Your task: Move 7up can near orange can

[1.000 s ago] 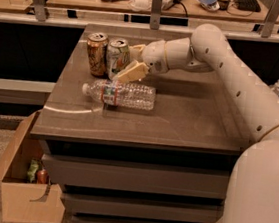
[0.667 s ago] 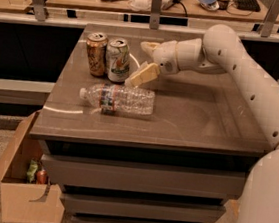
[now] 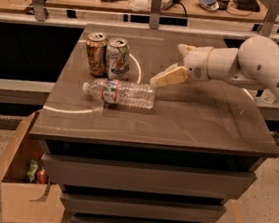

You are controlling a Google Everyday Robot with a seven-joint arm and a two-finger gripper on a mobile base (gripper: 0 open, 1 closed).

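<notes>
7up can (image 3: 118, 58) upright, touching orange can (image 3: 96, 53); gripper (image 3: 167, 65) right of both, empty, fingers (image 3: 168, 77) seemingly spread wide

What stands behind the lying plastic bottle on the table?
The orange can and the 7up can stand upright there, side by side; the bottle hides almost nothing of them. The gripper hangs open to their right.

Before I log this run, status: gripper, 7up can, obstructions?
Gripper open, empty, right of both cans. 7up can upright, tight beside orange can. Plastic bottle lies in front of them.
</notes>
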